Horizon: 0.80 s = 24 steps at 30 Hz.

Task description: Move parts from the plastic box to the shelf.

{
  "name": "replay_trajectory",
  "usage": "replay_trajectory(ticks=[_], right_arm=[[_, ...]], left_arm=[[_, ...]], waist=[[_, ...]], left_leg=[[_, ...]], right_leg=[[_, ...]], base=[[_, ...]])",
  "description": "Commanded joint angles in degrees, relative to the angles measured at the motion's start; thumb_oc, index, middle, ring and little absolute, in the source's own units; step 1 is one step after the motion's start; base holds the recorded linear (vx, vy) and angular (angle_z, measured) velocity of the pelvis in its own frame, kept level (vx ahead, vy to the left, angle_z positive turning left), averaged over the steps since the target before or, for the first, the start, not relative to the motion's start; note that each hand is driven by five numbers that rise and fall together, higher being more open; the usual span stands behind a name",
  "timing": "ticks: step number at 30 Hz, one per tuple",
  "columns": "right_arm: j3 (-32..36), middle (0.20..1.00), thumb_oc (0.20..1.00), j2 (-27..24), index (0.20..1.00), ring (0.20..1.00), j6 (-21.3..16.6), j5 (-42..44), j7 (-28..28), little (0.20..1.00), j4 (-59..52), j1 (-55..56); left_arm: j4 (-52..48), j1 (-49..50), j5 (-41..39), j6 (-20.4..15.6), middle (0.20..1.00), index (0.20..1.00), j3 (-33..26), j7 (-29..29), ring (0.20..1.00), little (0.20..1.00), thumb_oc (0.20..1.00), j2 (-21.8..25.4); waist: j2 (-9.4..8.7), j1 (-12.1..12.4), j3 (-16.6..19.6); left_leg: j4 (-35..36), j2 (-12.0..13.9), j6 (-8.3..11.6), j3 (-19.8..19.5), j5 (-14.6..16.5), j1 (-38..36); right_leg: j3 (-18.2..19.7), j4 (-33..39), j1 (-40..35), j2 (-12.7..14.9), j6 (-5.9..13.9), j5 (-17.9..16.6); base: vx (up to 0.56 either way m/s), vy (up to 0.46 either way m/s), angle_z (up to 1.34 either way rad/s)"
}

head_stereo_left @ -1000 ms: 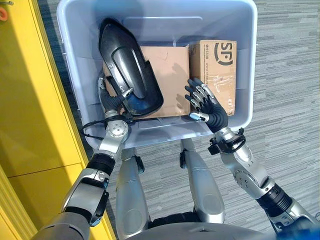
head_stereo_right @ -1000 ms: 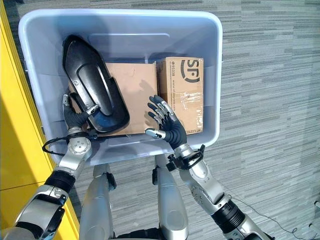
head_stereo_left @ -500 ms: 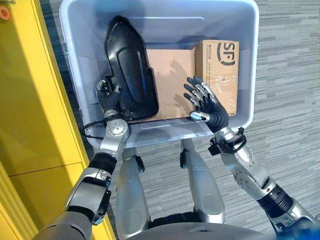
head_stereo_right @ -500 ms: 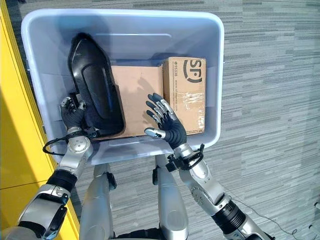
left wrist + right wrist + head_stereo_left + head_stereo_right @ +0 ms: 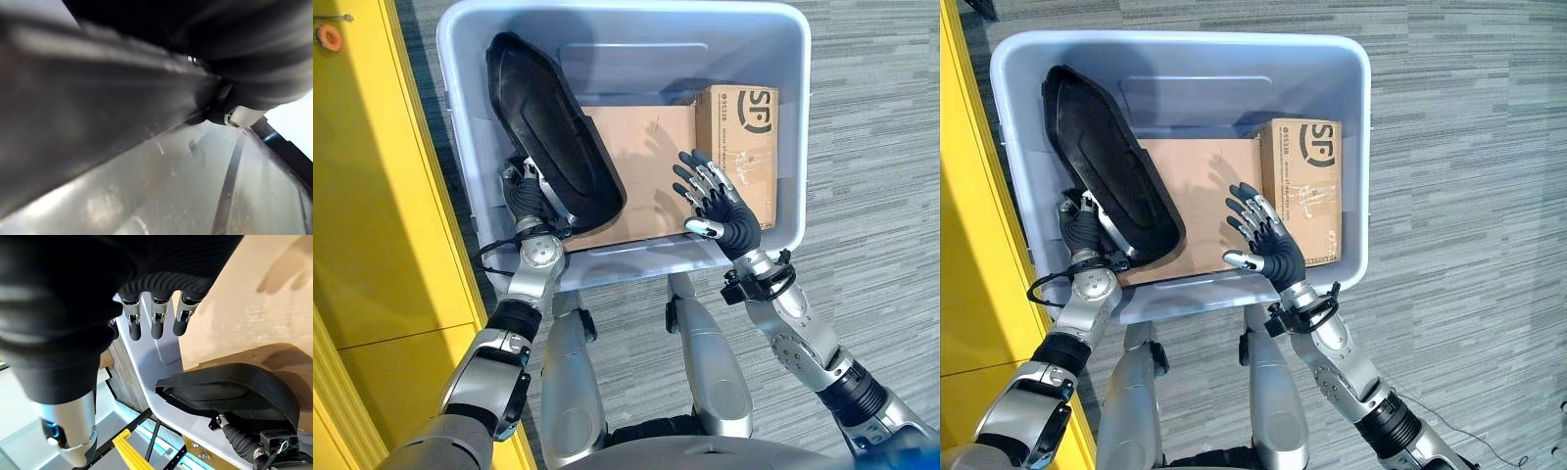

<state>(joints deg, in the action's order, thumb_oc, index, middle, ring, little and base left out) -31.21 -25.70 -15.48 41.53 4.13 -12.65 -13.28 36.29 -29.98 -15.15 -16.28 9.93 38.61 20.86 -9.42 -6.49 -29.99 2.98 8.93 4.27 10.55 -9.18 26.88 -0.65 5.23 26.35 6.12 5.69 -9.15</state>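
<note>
You can't see left hand (image 5: 523, 192) fingers: tucked beneath black part (image 5: 551, 147). Part covers near-left stretch of flat cardboard box (image 5: 641, 157). Your left wrist view: blurred dark surface, nothing readable.

A long black moulded part (image 5: 548, 132) is held tilted against the left wall inside the pale grey plastic box (image 5: 803, 117), beside two cardboard cartons (image 5: 651, 162).

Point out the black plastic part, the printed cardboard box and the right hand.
black plastic part (image 5: 548, 127), left eye view, middle of its broad shell.
printed cardboard box (image 5: 744, 137), left eye view, its top face.
right hand (image 5: 729, 217), left eye view, its dark cover.
</note>
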Motion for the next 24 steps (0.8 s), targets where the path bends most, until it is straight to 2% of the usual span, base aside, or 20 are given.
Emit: replay_trajectory(ticks=[1,5,10,15,24], right_arm=[[1.45,1.000,1.000,-0.74,1.000,1.000,-2.90,1.54,-1.21,1.000,-3.78,0.81],[1.34,1.000,1.000,-0.64,1.000,1.000,-2.79,1.46,-1.17,1.000,-3.37,0.53],[1.95,1.000,1.000,-0.18,1.000,1.000,-2.43,1.32,-1.40,1.000,-2.62,0.28],[2.64,1.000,1.000,-0.14,1.000,1.000,-1.77,1.20,-1.97,1.000,-2.04,0.63],[3.92,1.000,1.000,-1.23,1.000,1.000,-0.20,1.32,-3.91,1.000,-2.53,1.75]], left_arm=[[1.33,1.32,0.24,-1.50,0.200,0.200,0.30,-2.13,0.200,0.200,0.200,0.64],[-0.09,2.21,0.91,-1.63,0.200,0.200,0.60,-2.37,0.200,0.200,0.200,0.81],[-6.99,6.20,4.34,-1.68,0.200,0.200,0.62,-3.64,0.200,0.200,0.200,2.37],[-13.62,9.43,7.02,-1.86,0.200,0.200,-0.99,-4.54,0.200,0.200,0.200,4.17],[-22.94,14.81,9.61,-2.68,0.200,0.200,-4.39,-7.88,0.200,0.200,0.200,6.55]], waist=[[-1.74,0.57,1.37],[-1.05,0.89,2.07],[0.71,1.96,3.95],[2.19,2.65,5.54],[3.69,3.11,8.94]], left_leg=[[-3.64,1.69,1.55,-2.41,3.41,-2.30],[-3.52,1.55,1.57,-2.29,3.56,-3.15],[-3.11,1.15,1.47,-2.21,3.90,-5.40],[-2.77,1.08,1.51,-2.08,4.24,-7.74],[-1.46,1.06,1.67,-1.37,4.33,-11.59]], right_leg=[[-3.62,-4.46,-1.77,3.99,2.62,2.19],[-3.61,-4.45,-2.47,4.17,2.68,2.33],[-3.44,-4.49,-4.39,4.51,2.68,2.68],[-3.43,-4.55,-6.37,5.04,2.74,3.20],[-3.12,-3.49,-9.22,5.21,2.84,3.26]], base=[[0.00,0.000,0.00],[0.00,0.000,0.00],[0.00,0.000,0.00],[0.00,0.000,0.00],[0.00,0.000,0.00]])
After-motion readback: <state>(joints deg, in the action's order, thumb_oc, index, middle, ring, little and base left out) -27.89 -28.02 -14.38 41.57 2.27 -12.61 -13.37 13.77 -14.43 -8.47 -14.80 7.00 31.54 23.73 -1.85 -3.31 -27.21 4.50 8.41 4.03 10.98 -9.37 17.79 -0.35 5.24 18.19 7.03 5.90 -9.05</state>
